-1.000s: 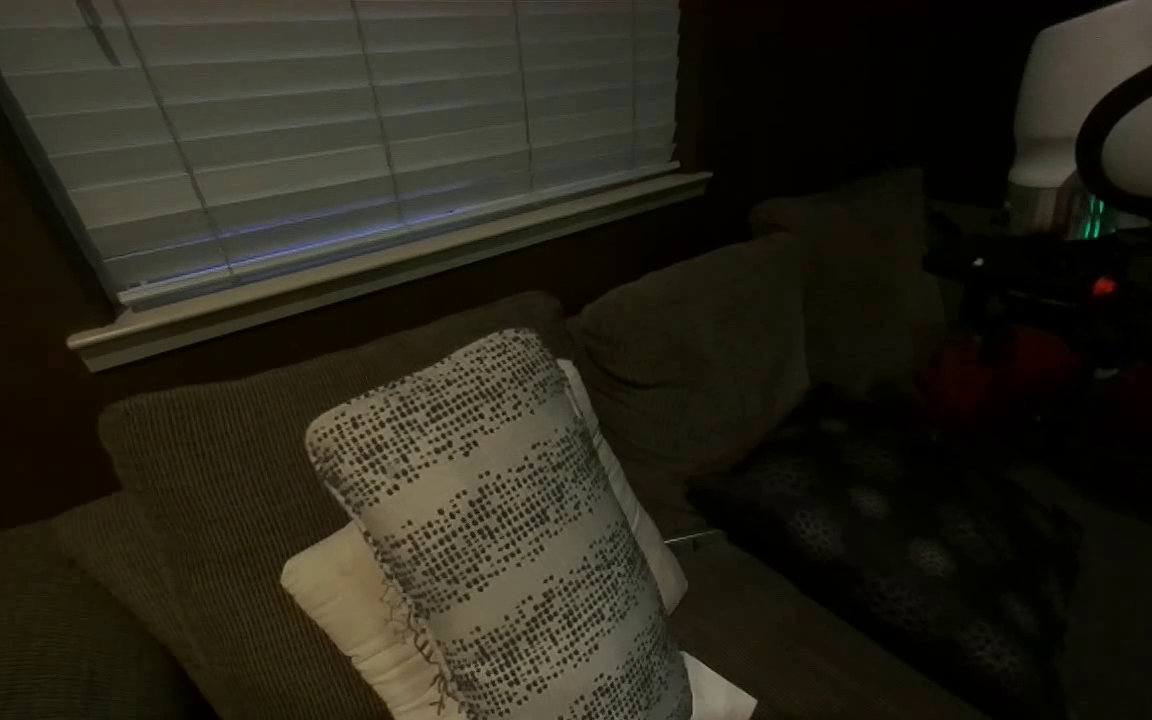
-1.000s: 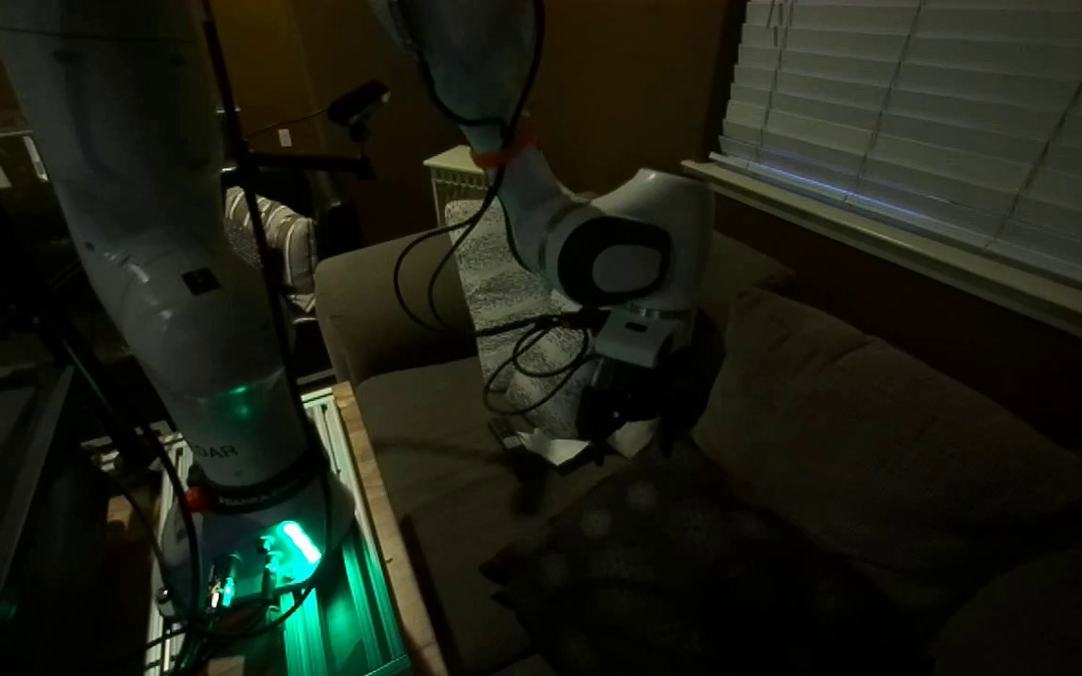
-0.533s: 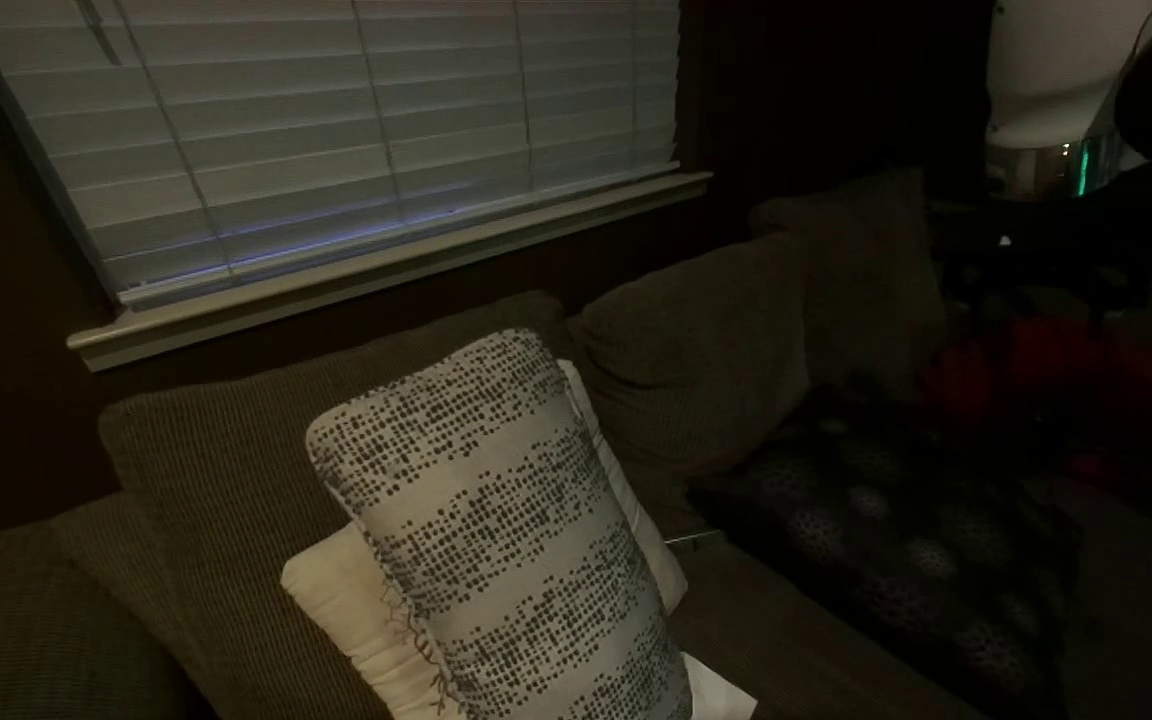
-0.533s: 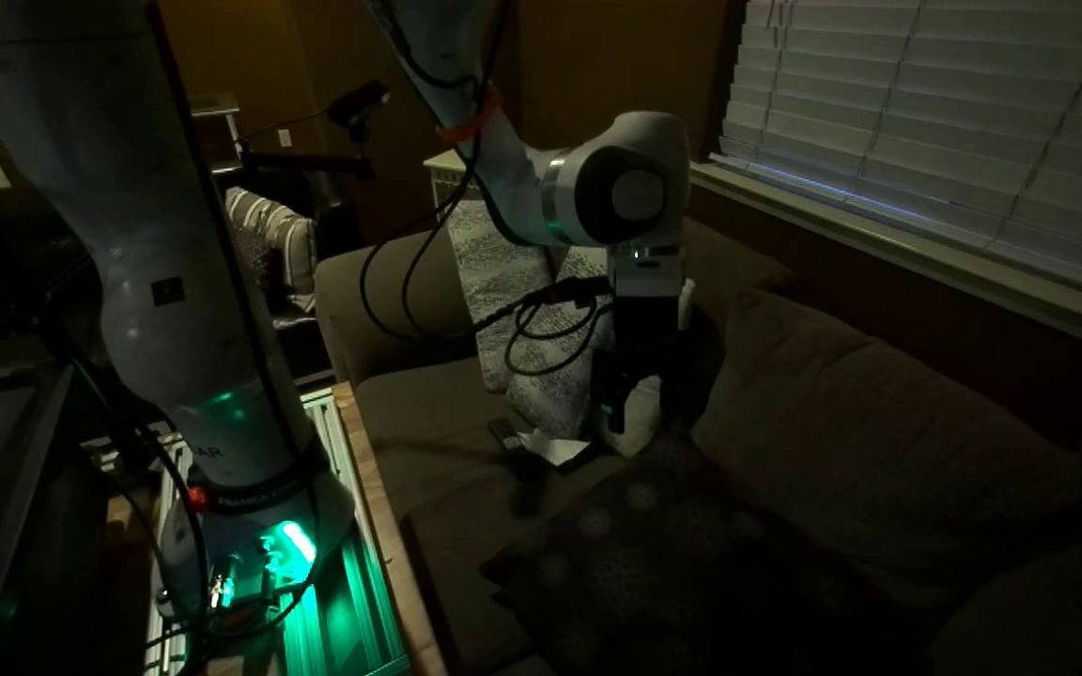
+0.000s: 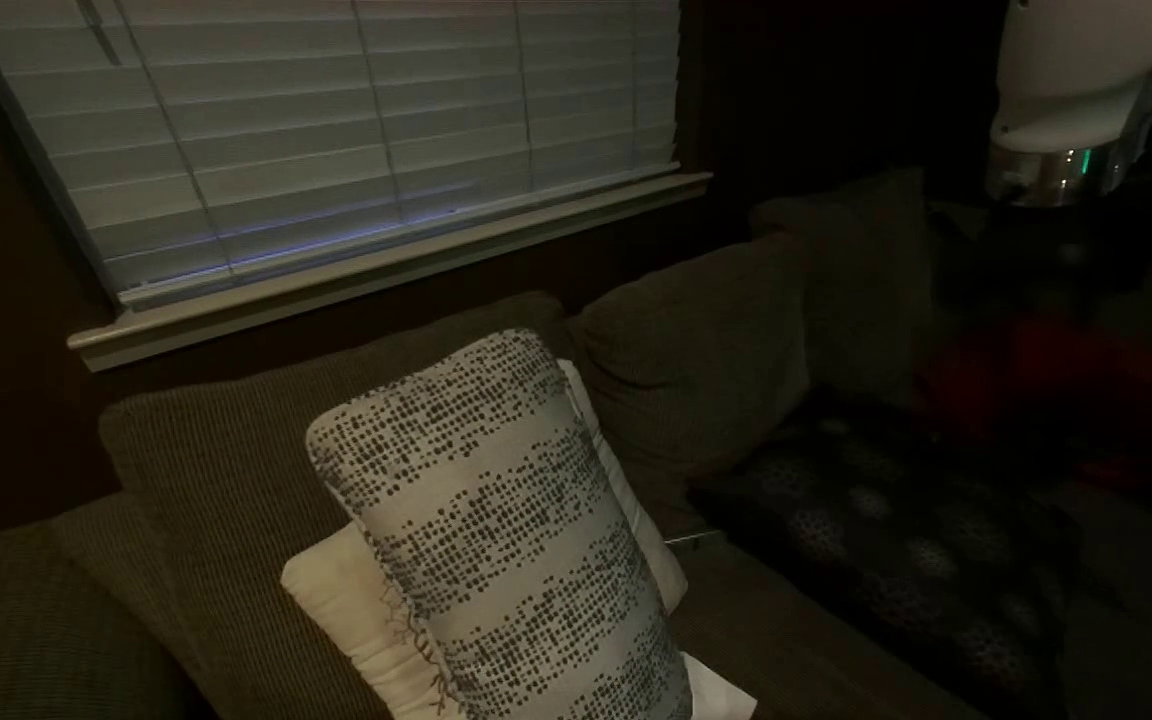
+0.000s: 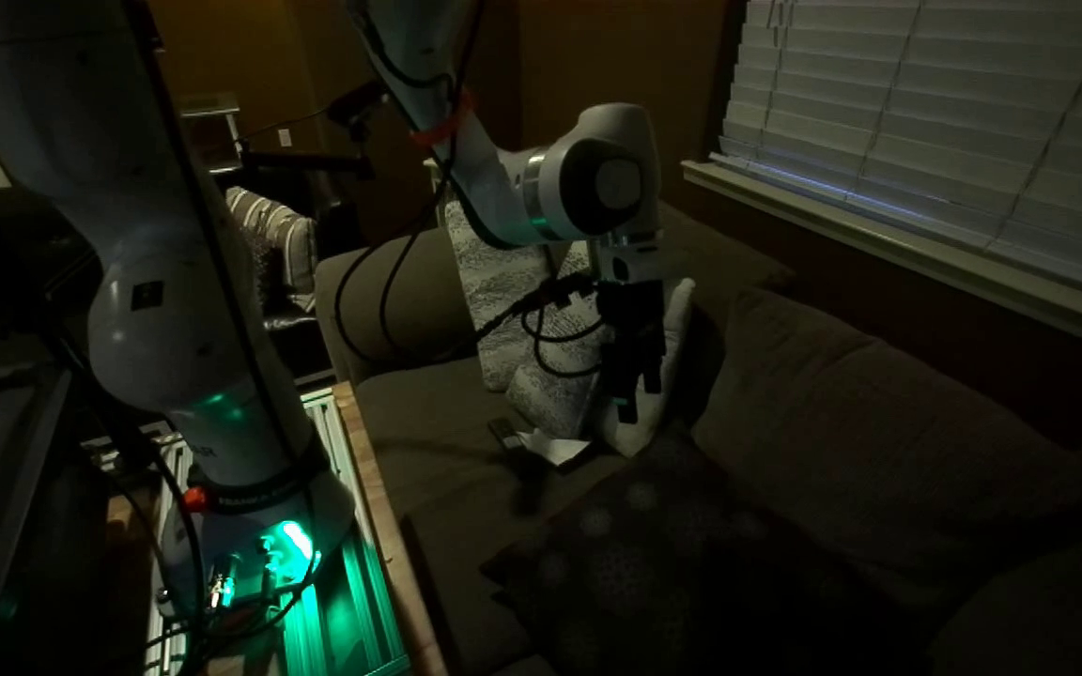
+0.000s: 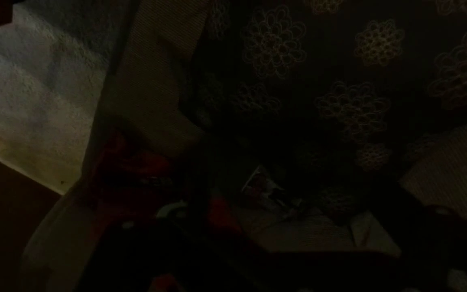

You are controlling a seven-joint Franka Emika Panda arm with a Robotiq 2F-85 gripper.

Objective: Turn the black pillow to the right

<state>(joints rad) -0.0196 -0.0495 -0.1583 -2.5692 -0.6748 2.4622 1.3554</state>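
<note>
The black pillow (image 5: 896, 530) with pale dotted flowers lies flat on the sofa seat. It also shows, very dark, in an exterior view (image 6: 635, 563) and across the upper part of the wrist view (image 7: 318, 73). My gripper (image 6: 640, 399) hangs pointing down above the seat, past the pillow's far corner in that exterior view and apart from it. Its dark fingers stand apart with nothing between them, and they frame the lower wrist view (image 7: 294, 170). The gripper is hard to make out in the exterior view that looks along the sofa, because it is too dark.
The speckled pillow (image 5: 516, 540) leans on the cream pillow (image 5: 346, 600) against the sofa back. White paper (image 6: 555, 446) and a small dark object (image 6: 503, 434) lie on the seat. A red thing (image 7: 128, 162) shows near the sofa's edge. Loose cables (image 6: 391, 282) hang from the arm.
My gripper has risen and shifted left in the exterior view that shows the robot's base, and the wrist has turned from tilted to pointing down. The black pillow has not visibly moved.
</note>
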